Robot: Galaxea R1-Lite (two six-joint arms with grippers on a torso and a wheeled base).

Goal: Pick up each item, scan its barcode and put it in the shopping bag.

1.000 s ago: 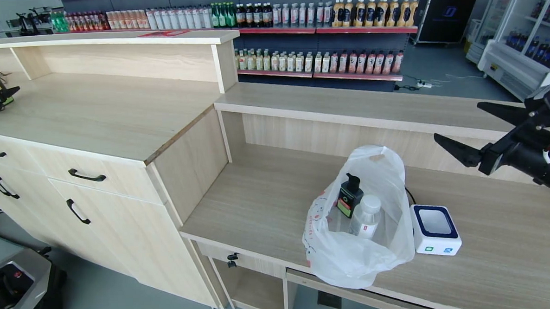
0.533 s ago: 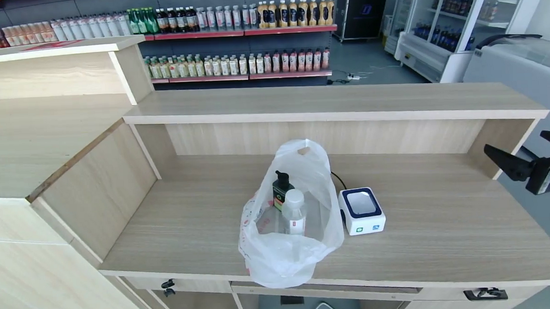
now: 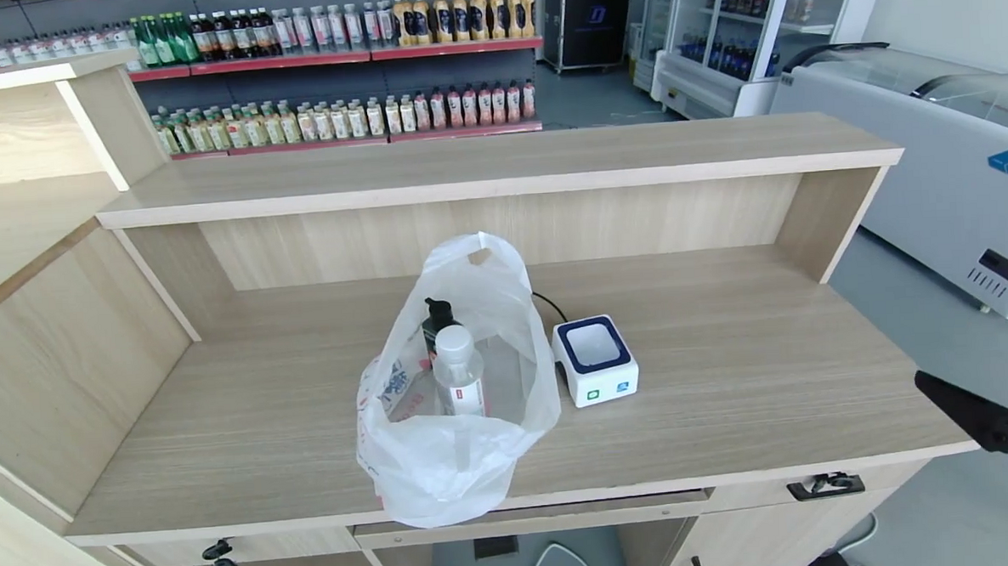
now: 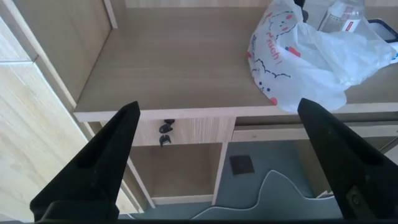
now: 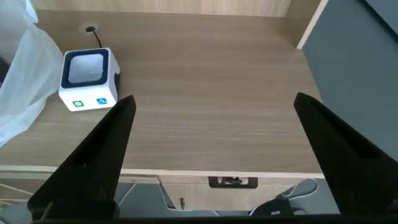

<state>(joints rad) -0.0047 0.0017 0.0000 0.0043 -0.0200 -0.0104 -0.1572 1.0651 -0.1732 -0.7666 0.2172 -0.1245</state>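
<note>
A white plastic shopping bag [image 3: 455,438] stands open in the middle of the wooden counter [image 3: 730,392]. Inside it are a clear bottle with a white cap [image 3: 459,374] and, behind that, a dark pump bottle [image 3: 434,320]. The white barcode scanner [image 3: 597,360] sits just right of the bag. My right gripper [image 3: 971,367] is open and empty, off the counter's right front corner. Its wrist view looks down on bare counter between the spread gripper [image 5: 214,98]. My left gripper [image 4: 217,104] is open and empty, above the counter's front edge, with the bag [image 4: 311,56] ahead of it.
A raised ledge [image 3: 499,160] runs behind the counter, with side walls at both ends. A taller counter [image 3: 8,220] adjoins on the left. A chest freezer [image 3: 958,161] stands at the right. Drink shelves [image 3: 333,61] line the back. A key [image 4: 165,129] hangs under the front edge.
The head camera has swung right, so the whole picture shifted left. Relative to the counter, my right gripper has dropped from above its right part to beyond its front right corner.
</note>
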